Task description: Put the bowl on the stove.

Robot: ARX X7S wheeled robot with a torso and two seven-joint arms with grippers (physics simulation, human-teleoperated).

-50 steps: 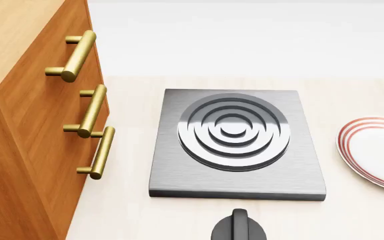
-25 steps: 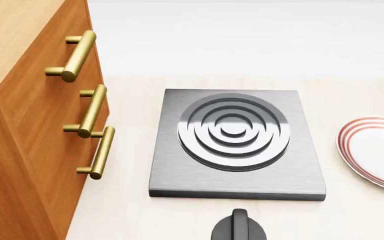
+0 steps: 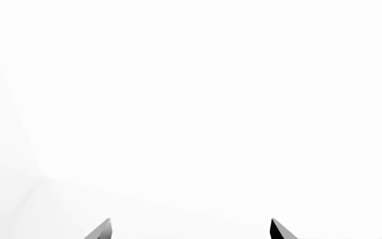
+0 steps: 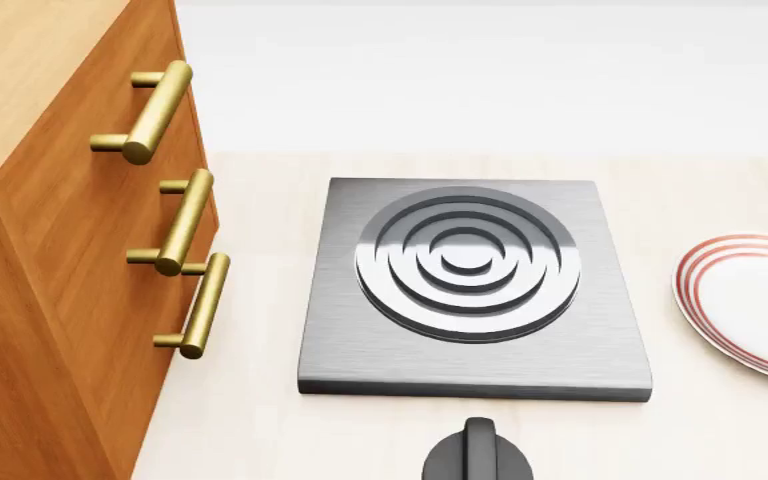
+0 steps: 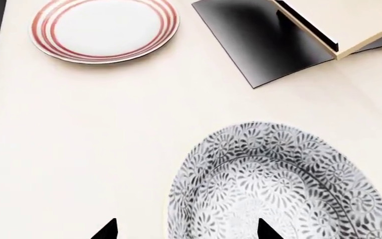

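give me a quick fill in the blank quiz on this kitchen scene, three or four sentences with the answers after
1. The burner on the stove is bare; the bowl is not yet on ____.
2. The plate has ____ rings round its rim.
3. The cabinet beside the stove has ____ brass handles.
4. The bowl shows only in the ____ wrist view, at the right tool.

Missing words: it; red; three; right
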